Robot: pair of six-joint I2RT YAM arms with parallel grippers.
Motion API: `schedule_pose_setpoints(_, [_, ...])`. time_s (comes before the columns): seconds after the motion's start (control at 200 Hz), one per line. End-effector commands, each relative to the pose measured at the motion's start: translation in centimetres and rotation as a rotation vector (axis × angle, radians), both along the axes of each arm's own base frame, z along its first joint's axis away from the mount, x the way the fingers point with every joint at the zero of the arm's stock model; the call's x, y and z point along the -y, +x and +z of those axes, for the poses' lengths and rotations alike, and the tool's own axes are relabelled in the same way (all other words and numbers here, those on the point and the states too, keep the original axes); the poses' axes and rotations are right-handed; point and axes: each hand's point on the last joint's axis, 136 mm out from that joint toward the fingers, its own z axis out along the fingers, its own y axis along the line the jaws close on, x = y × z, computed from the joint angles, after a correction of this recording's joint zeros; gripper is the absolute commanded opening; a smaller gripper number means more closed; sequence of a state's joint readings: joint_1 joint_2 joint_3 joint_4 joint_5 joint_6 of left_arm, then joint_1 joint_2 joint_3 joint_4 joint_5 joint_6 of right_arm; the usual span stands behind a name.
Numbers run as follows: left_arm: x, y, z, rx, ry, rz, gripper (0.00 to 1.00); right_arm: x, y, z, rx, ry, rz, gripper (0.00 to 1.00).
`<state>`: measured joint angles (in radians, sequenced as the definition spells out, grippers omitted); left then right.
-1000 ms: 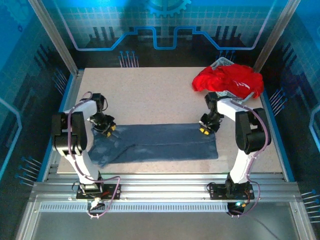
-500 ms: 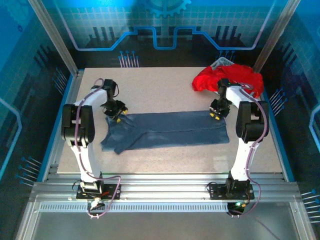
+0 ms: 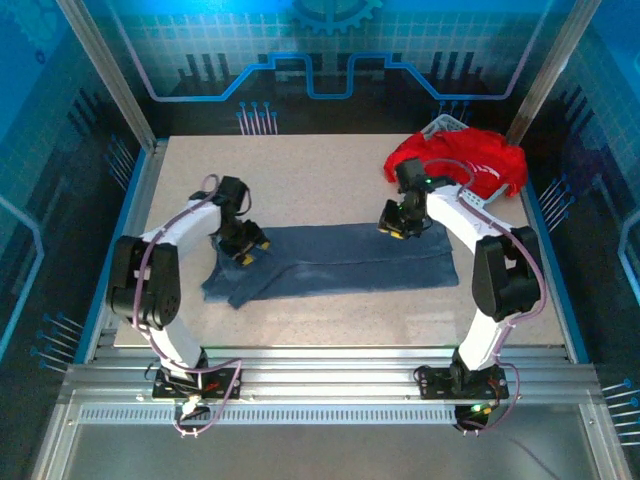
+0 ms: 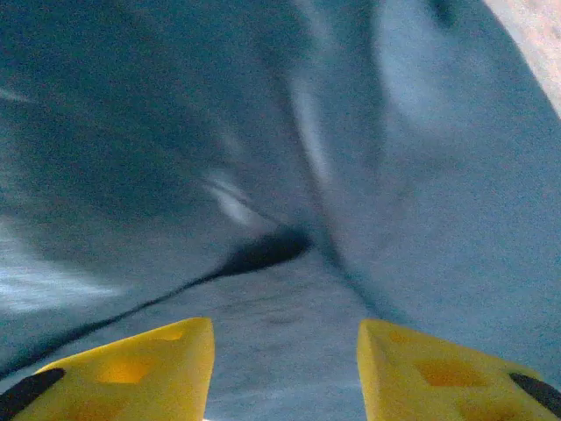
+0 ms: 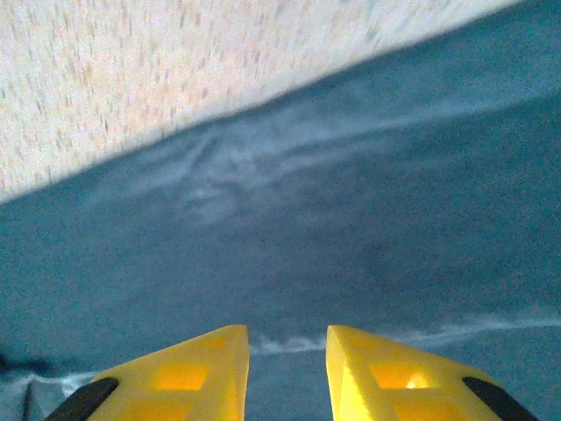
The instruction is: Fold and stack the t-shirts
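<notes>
The slate-blue t-shirt lies flat as a long folded strip across the middle of the table, with a sleeve end splayed toward the near left. My left gripper hovers over its left part; in the left wrist view it is open, with creased blue cloth below the yellow fingers. My right gripper is at the strip's far edge, right of centre. In the right wrist view it is open with a narrow gap over the blue cloth. The red t-shirts are heaped at the back right.
A white basket peeks out behind and under the red heap in the back right corner. Bare speckled tabletop stretches behind the blue shirt and along the near edge. Metal frame posts stand at both back corners.
Both grippers carried the blue shirt away from the near edge, then let go and moved inward along it, the left to the right and the right to the left. The shirt now lies still.
</notes>
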<state>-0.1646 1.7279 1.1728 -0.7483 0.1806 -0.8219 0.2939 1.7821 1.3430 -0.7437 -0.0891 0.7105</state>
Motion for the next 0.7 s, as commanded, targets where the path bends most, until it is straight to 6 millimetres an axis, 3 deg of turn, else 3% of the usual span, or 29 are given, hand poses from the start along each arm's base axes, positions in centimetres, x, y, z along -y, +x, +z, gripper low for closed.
schedule_pose_setpoints(0.0, [1.3, 2.2, -1.2, 0.063, 0.031, -0.086, 0.45, -2.0, -0.6, 0.7, 0.006, 0.072, 0.028, 0.3])
schedule_pose_setpoints(0.12, [0.6, 2.4, -3.0, 0.073, 0.102, -0.13, 0.45, -5.1, -0.7, 2.6, 0.052, 0.188, 0.11, 0.3])
schedule_pose_setpoints(0.275, [0.0, 3.0, -3.6, 0.122, 0.15, -0.166, 0.46, -7.8, -1.9, 5.0, 0.099, 0.287, 0.193, 0.31])
schedule_pose_setpoints(0.48, [0.2, 4.0, -2.7, 0.206, 0.17, -0.196, 0.47, -8.3, -3.5, 5.2, 0.083, 0.316, 0.202, 0.31])
schedule_pose_setpoints(0.695, [1.1, 1.9, -5.1, 0.128, 0.116, -0.226, 0.43, -8.3, -3.8, 5.6, 0.086, 0.322, 0.206, 0.31])
